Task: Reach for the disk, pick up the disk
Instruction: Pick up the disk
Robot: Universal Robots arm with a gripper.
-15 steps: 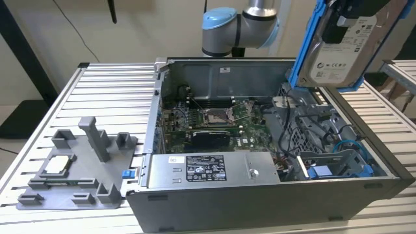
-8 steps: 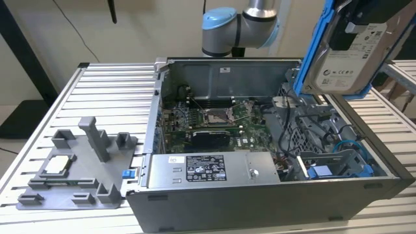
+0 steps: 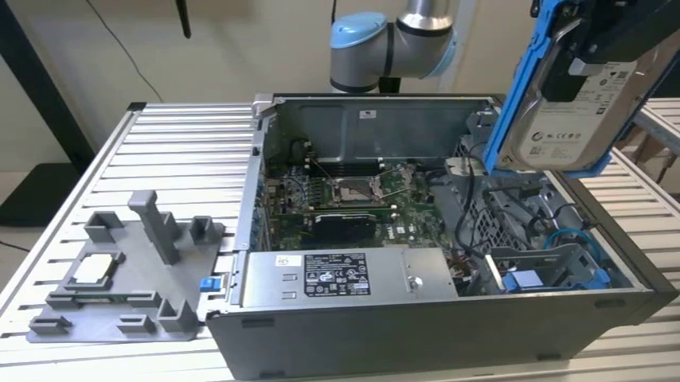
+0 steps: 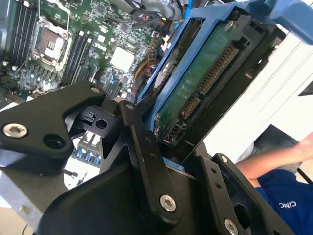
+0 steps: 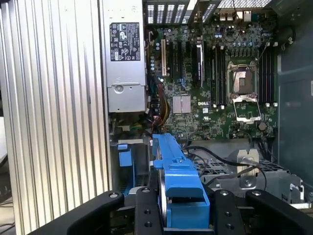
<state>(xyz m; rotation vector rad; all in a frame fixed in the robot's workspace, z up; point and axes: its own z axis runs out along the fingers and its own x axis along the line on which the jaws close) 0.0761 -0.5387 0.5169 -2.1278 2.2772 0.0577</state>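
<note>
The disk (image 3: 561, 119), a silver drive with a white label in a blue bracket, hangs tilted in the air above the exterior view's right side of the open computer case (image 3: 425, 334). My gripper (image 3: 584, 60) is shut on its upper end. In the second wrist view the disk's green circuit-board underside (image 4: 205, 83) sits clamped between the black fingers (image 4: 144, 147) of my gripper (image 4: 178, 149). In the first wrist view the bracket's blue edge (image 5: 178, 181) runs out from my gripper (image 5: 183, 213), with the case interior far below.
Inside the case lie the motherboard (image 3: 351, 199), the power supply (image 3: 340, 274) and a bare blue bracket (image 3: 526, 282) in the drive bay. A grey fixture (image 3: 127, 278) stands on the slatted table (image 3: 64, 199). A person's arm in a blue sleeve (image 4: 279, 191) is nearby.
</note>
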